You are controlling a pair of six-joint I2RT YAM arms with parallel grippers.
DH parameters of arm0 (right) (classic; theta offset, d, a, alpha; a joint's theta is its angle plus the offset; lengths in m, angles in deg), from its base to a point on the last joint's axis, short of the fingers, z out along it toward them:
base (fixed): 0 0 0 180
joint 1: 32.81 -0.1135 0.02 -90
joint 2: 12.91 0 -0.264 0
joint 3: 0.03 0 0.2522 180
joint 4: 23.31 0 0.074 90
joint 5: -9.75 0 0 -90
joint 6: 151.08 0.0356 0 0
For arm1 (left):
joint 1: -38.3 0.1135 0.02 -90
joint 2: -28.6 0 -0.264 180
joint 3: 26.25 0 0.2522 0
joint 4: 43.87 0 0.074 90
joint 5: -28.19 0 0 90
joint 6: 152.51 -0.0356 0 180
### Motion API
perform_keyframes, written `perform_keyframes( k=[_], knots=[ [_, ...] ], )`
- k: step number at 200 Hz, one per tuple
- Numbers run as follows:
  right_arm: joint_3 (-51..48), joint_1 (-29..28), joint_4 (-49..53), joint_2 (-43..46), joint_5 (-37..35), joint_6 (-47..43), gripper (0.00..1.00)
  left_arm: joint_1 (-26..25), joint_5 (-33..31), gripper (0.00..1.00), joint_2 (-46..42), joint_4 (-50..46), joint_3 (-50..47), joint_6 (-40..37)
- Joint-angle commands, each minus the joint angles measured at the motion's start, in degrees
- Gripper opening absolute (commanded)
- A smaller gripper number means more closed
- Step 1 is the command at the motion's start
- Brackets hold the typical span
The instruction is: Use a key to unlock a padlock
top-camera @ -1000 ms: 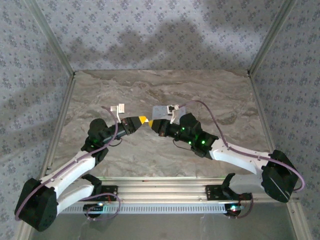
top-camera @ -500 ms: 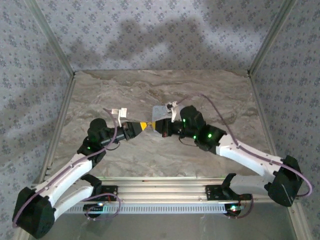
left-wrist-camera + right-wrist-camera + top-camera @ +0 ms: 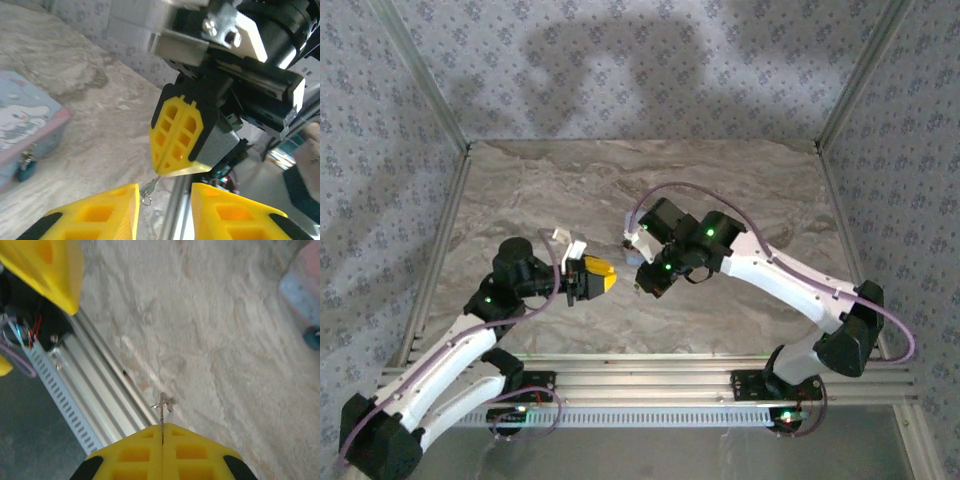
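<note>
Marbled table (image 3: 570, 180), papered walls (image 3: 620, 80). My R gripper (image 3: 162, 429) is pinched tight on the key (image 3: 162, 409), ring end poking out, prob. meant for the padlock (image 3: 25, 169) hanging off the tin (image 3: 30, 115) mid-table. L gripper (image 3: 164, 196) is part-open, empty, facing it.

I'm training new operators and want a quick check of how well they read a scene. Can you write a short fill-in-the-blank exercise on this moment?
1. The right gripper is shut on the thin metal ____.
2. The small dark-blue padlock sits at the front of the pale blue, cartoon-lidded ____.
3. The left gripper holds nothing, and its jaws stand ____.

Missing words: key; tin; open.
</note>
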Motion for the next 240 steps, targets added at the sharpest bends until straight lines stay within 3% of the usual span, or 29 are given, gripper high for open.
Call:
perform_keyframes(
  k=[1, 112, 175, 240],
  knots=[
    [3.1, -0.1, 5.2, 1.3, 3.8, -4.1, 0.00, -1.6, 6.5, 0.29, 2.6, 4.0, 1.9, -2.0],
    [4.5, 1.3, 5.2, 3.5, 11.4, -5.2, 0.00, -6.2, 8.5, 0.25, 13.3, 14.8, -0.1, -1.6],
    [2.8, 2.9, 6.2, 4.6, 11.4, -6.2, 0.00, -6.2, 6.6, 0.27, 9.8, 16.8, -3.1, 0.3],
    [0.9, 4.0, 3.4, 5.9, 14.5, -5.9, 0.00, -6.5, 7.1, 0.31, 9.1, 24.9, -4.9, 5.5]
  ],
)
